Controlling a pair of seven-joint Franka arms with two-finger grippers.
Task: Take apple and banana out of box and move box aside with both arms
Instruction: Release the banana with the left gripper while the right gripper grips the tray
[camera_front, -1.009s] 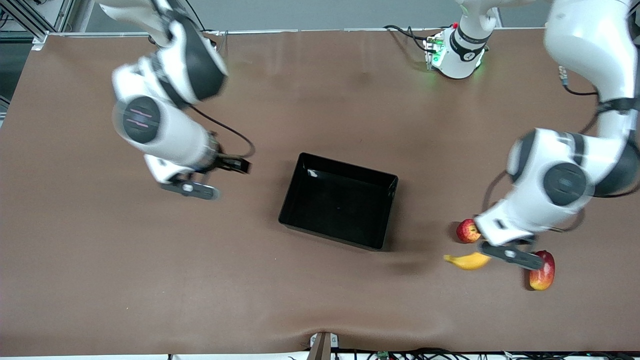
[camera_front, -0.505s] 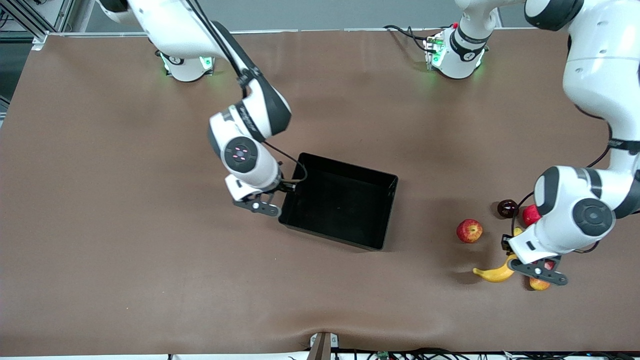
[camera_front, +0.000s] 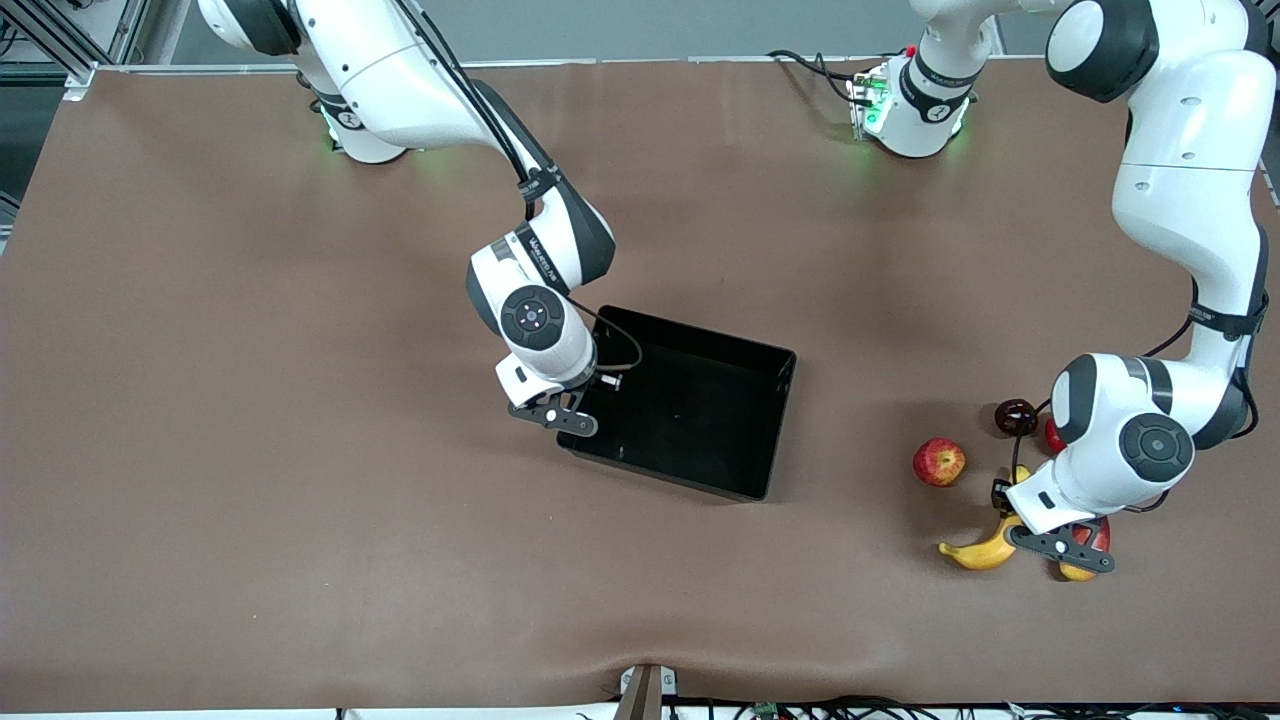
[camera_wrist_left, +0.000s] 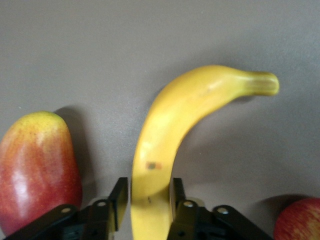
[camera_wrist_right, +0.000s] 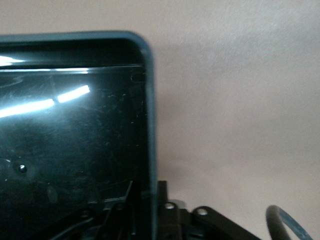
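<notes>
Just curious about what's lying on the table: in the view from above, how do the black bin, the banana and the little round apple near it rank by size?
Largest to smallest in the front view:
1. black bin, by far
2. banana, partly covered by the left gripper
3. round apple

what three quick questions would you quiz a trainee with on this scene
1. True or false: the black bin already holds a fruit.
2. Which thing sits between the left arm's jaws? A: the small red apple. B: the banana. C: the bin.
3. Fill in: the right arm's jaws straddle the bin's ____ at the corner toward the right arm's end of the table.

Key: 1 false; 2 B; 3 wall.
</notes>
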